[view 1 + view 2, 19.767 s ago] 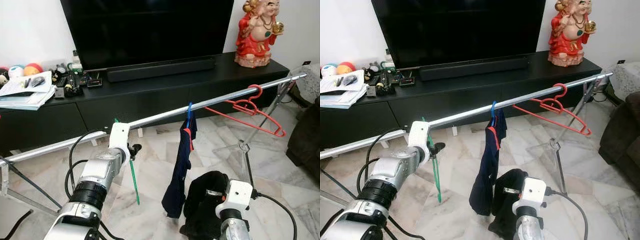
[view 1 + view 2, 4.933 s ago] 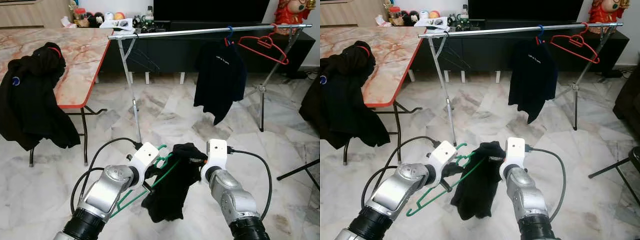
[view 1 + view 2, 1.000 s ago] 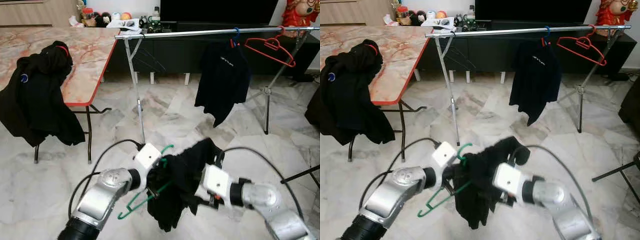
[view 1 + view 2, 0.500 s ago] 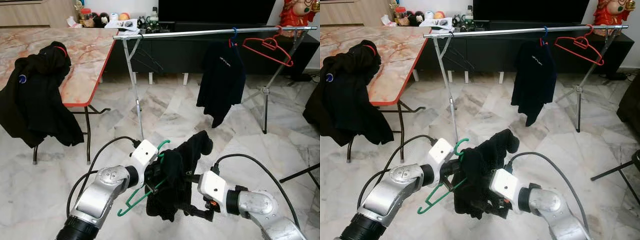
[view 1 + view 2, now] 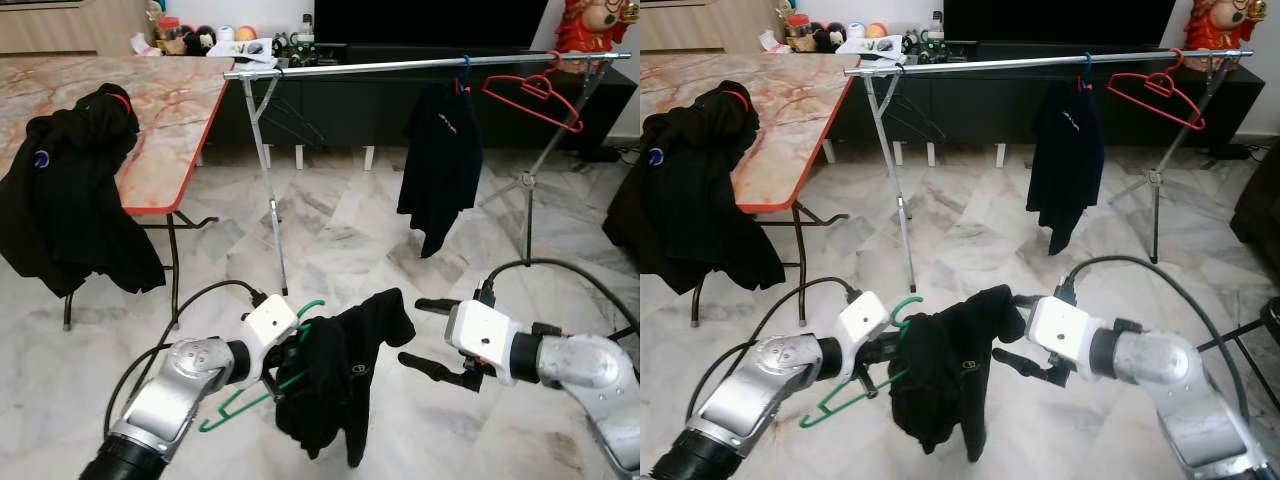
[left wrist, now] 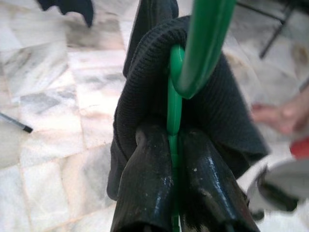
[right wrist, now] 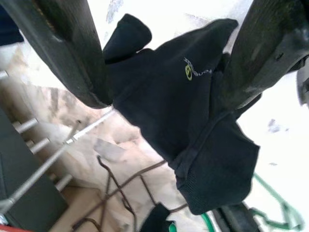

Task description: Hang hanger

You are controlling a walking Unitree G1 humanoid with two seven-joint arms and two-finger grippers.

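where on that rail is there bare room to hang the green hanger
The long stretch of rail between its left stand and the hanging dark shirt is bare. The right end is crowded: the shirt, then a red hanger. The left gripper holds the green hanger with a black garment; the right gripper is open beside it.

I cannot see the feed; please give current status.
Left pincer shut on green hanger, black garment draped on it. Right pincer open, beside garment. Rail far ahead.

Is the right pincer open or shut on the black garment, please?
Open. The right pincer has its two black fingers spread apart beside the black garment, which hangs on the green hanger clamped in the left pincer.
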